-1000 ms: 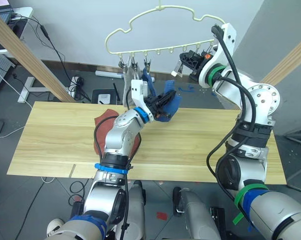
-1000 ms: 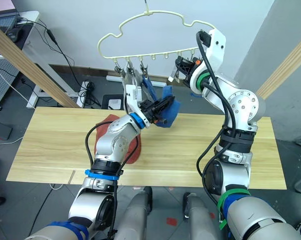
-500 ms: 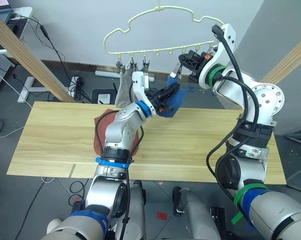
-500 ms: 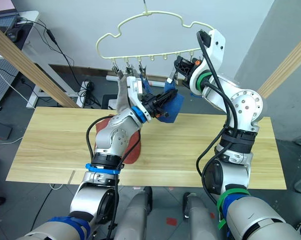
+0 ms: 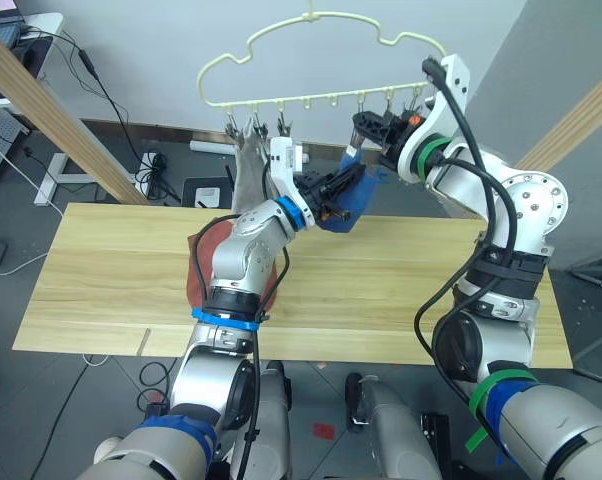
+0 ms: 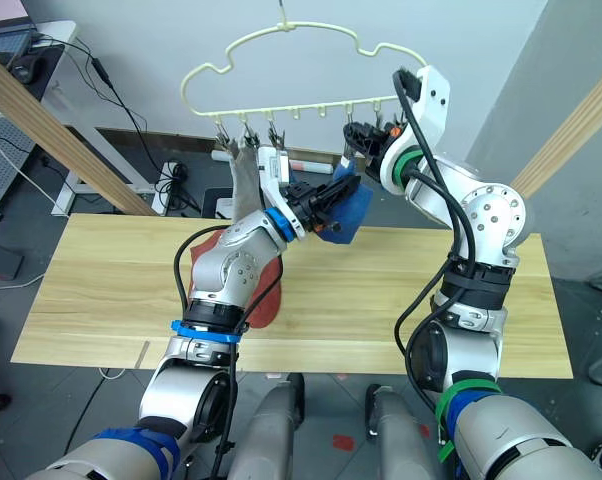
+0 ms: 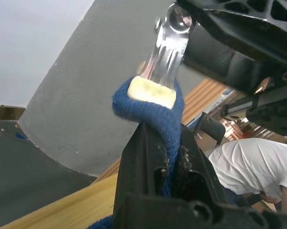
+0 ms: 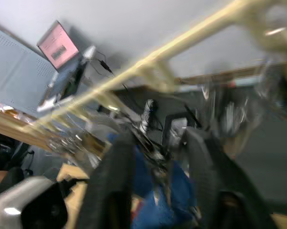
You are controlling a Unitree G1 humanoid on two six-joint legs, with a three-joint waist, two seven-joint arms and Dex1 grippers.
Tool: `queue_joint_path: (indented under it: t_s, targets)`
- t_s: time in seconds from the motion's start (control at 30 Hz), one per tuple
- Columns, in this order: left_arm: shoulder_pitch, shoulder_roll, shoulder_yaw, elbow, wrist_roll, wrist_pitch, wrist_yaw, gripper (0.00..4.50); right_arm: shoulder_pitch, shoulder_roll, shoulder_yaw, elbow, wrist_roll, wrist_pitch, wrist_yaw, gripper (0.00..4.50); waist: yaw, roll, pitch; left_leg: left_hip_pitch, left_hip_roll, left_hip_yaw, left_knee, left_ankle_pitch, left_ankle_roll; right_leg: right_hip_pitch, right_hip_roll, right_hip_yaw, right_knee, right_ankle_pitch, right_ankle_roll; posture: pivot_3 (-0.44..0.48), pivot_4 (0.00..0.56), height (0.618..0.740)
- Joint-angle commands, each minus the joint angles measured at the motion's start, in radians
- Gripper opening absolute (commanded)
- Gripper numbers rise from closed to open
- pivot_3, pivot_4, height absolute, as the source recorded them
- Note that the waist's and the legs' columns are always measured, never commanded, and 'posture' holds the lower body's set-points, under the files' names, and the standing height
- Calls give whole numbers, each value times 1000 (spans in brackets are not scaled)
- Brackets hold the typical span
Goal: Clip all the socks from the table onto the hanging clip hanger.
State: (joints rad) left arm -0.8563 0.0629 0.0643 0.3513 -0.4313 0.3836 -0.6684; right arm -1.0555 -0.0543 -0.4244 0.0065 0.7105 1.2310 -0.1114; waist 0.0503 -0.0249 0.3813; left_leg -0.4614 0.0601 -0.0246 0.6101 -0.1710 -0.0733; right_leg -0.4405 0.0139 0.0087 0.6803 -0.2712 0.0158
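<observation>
Blue sock: being pinched in the closed left hand, lifted to a clip.
Right hand: letting go of that clip.

hanger: clip hanger hangs above the table's far edge, at 12 o'clock
hung socks: three socks on the hanger's left clips
held sock: fourth sock in left gripper, under a clip right of centre
right gripper: at that clip, 1 o'clock
table socks: two red socks lying at 10 o'clock under the left arm
</observation>
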Motion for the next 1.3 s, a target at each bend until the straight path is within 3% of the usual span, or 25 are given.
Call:
queue_joint_path:
  t_s: [0.03,0.17,0.33,0.5,0.63,0.73,0.9,0.97,1.07,1.17,1.3]
  targets:
    - [-12,-5,-11,-28,-8,-10,-15,0,4,-23,-3,-21,1,3,-7,3005,-3,0,0,-2,0,0,0,0,0,-3,0,0,1,0,0,84,396,740]
    - [-14,1,-11,-14,1,-21,-16,0,-14,-22,-50,-67,68,18,-3,4478,-6,0,0,-5,1,1,0,0,0,-5,0,-4,0,3,-5,77,389,740]
    - [-21,18,-5,27,20,-55,-10,0,18,-29,-99,-201,213,111,11,4478,-17,0,0,-7,1,1,-1,0,0,-6,0,-5,0,3,-5,59,383,740]
    - [-21,67,-3,71,36,-68,-38,1177,193,-110,3,-464,255,116,70,4500,-27,0,0,-7,1,0,0,0,0,-5,0,-7,0,3,-5,53,388,740]
    - [65,152,-20,9,43,20,-63,2291,413,-232,261,-620,3,-120,106,4500,-43,0,0,-7,1,3,-1,0,0,-6,0,-4,0,3,-5,59,393,740]
    - [142,199,-18,-88,21,125,-43,3188,509,-242,383,-643,-137,-255,79,4500,-59,0,0,-6,2,3,-1,1,-1,-7,1,-2,1,0,0,69,397,740]
    - [287,287,-39,-310,111,203,74,3188,606,-225,550,-629,-360,-459,45,4500,-57,0,1,-6,3,2,0,2,-3,-9,2,0,5,0,0,94,399,740]
    - [354,321,1,-423,60,155,16,3188,627,-222,625,-604,-448,-519,35,4500,-52,0,0,-5,3,2,0,2,-3,-9,2,1,6,0,0,109,399,740]
    - [414,392,60,-541,-24,160,-69,3188,654,-93,577,-587,-390,-566,37,4500,-48,0,1,-5,4,2,0,4,-7,-9,2,2,6,0,0,135,402,740]
    - [431,440,134,-633,-128,187,-109,3232,602,-85,627,-531,-525,-621,15,3623,-42,0,1,-5,4,2,0,5,-8,-9,2,2,6,0,0,149,405,740]
    - [433,484,164,-695,-189,208,-119,3232,542,-17,619,-441,-570,-703,5,3456,-29,0,1,-4,3,2,0,5,-7,-9,2,2,5,0,0,160,405,740]
